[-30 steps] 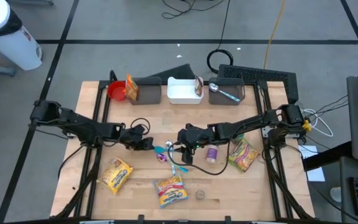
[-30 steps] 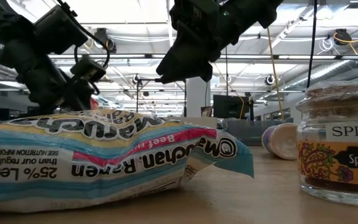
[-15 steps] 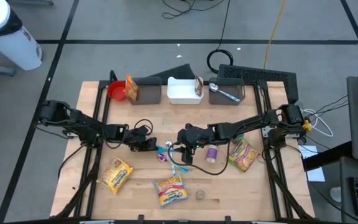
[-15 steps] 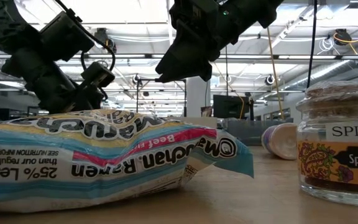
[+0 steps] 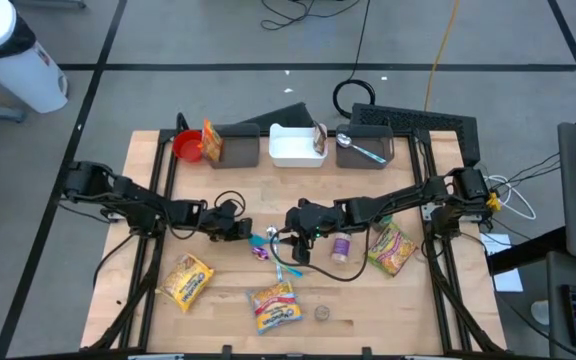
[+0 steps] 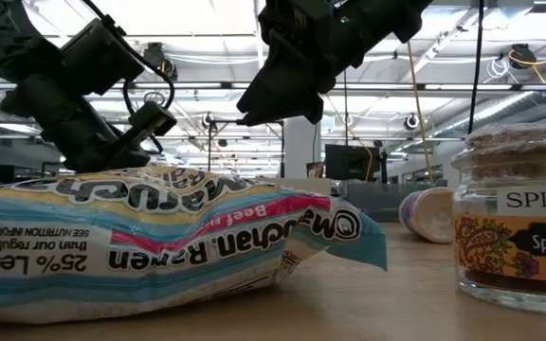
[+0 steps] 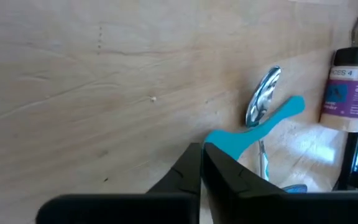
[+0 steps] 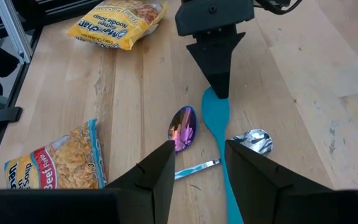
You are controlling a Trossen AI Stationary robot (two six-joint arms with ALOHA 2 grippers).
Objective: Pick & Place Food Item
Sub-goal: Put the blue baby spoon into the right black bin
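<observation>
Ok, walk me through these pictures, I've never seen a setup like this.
Two dark robot arms work over a wooden table. One picture looks straight down, one sits at table height, and one camera rides on each arm's wrist. On the table lie three ramen packets, a spice jar, a few spoons and a blue spatula; bins stand along the far edge. The left claw is shut, its tips at one end of the spatula, though a real grip isn't clear. The right claw is open and empty, hovering above the spoons.
</observation>
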